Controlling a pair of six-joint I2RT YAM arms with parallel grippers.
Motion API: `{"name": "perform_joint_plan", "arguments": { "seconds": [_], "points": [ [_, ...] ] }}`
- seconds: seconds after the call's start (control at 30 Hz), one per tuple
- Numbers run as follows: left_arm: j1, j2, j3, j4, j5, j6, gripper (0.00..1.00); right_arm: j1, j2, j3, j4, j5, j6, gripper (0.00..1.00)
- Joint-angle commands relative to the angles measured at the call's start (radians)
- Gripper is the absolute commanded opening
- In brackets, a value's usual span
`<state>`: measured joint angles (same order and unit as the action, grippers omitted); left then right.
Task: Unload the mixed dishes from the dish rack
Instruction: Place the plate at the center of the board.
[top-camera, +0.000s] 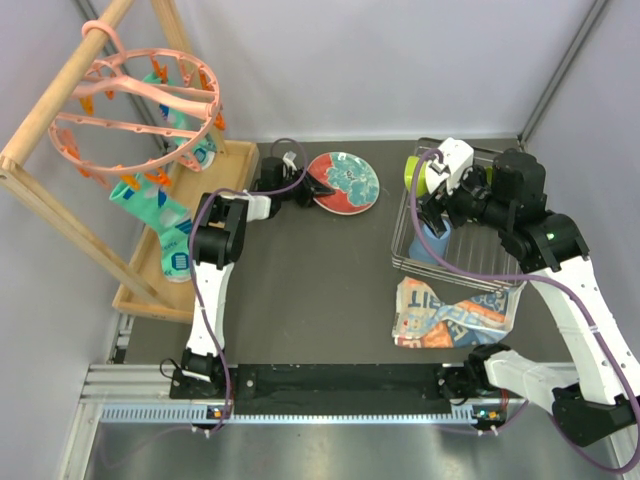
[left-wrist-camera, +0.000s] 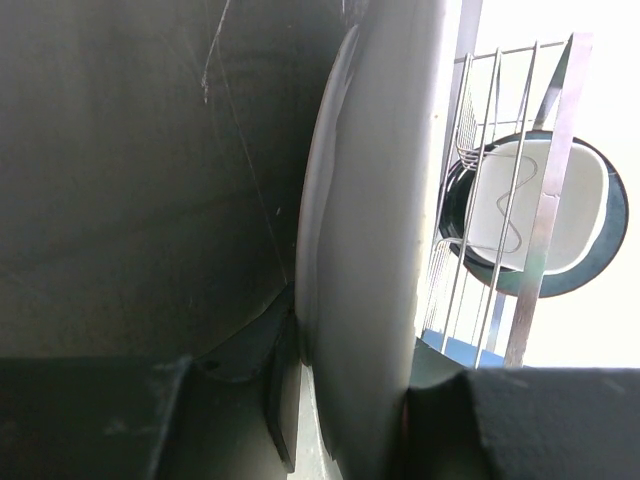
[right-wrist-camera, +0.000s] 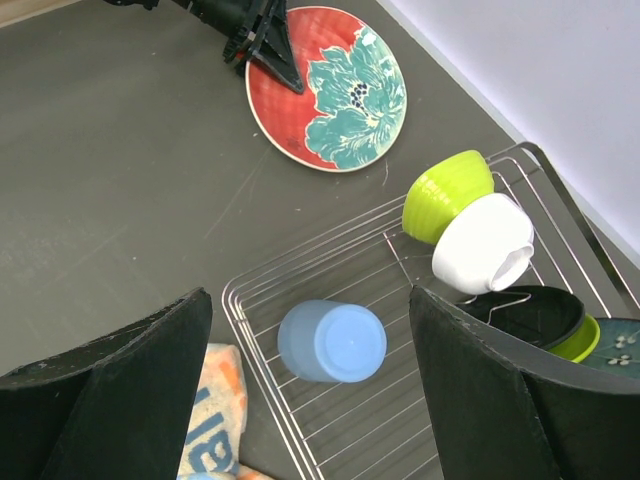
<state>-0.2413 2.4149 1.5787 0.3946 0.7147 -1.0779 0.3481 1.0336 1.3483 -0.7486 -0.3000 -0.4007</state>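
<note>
Printed orange, blue and white, a crumpled cloth (top-camera: 450, 312) lies nearest on the desk (top-camera: 300, 290), just in front of the dish rack (right-wrist-camera: 340, 425). Over the rack's near part hangs the right end effector (right-wrist-camera: 305, 295), fingers spread wide and holding nothing. The light blue cup (right-wrist-camera: 332, 341) sits on the wires directly beneath the gap; whether it is on its side or upturned I cannot tell. It looks light, stiff and smooth, so probably slippery. A squeeze across its round wall at mid-height seems safer than one at the rim.

Farther back, a lime-green bowl (right-wrist-camera: 447, 193) and a small white bowl (right-wrist-camera: 484, 243) lean together. To their right stand a dark plate (right-wrist-camera: 530, 315), another lime-green piece (right-wrist-camera: 578, 340) and a teal speckled plate (right-wrist-camera: 620, 345). All of these look hard and breakable, best taken by the rim.

Far left, outside the rack, the left end effector (top-camera: 312, 183) pinches the edge of the flowered plate (top-camera: 345, 183) at the desk.
</note>
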Motion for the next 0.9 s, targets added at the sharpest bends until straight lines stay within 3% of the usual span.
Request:
{"name": "perform_joint_plan", "arguments": {
  "seconds": [0.0,0.17,0.3,0.6,0.77,0.87],
  "points": [
    [0.007,-0.043,0.072,0.150,0.048,0.004,0.00,-0.009,-0.027,-0.003,0.017,-0.001,-0.010,0.80],
    [0.007,-0.046,0.073,0.132,0.052,0.018,0.11,-0.009,-0.033,-0.011,0.018,0.009,-0.013,0.80],
    [0.008,-0.050,0.070,0.122,0.052,0.027,0.27,-0.009,-0.041,-0.018,0.020,0.013,-0.016,0.80],
    [0.010,-0.080,0.046,0.092,0.045,0.068,0.45,-0.009,-0.047,-0.020,0.017,0.015,-0.018,0.80],
    [0.010,-0.099,0.027,0.058,0.031,0.102,0.64,-0.009,-0.058,-0.032,0.017,0.013,-0.018,0.80],
    [0.011,-0.114,0.014,0.032,0.019,0.127,0.67,-0.011,-0.067,-0.040,0.018,0.021,-0.021,0.80]
  ]
}}
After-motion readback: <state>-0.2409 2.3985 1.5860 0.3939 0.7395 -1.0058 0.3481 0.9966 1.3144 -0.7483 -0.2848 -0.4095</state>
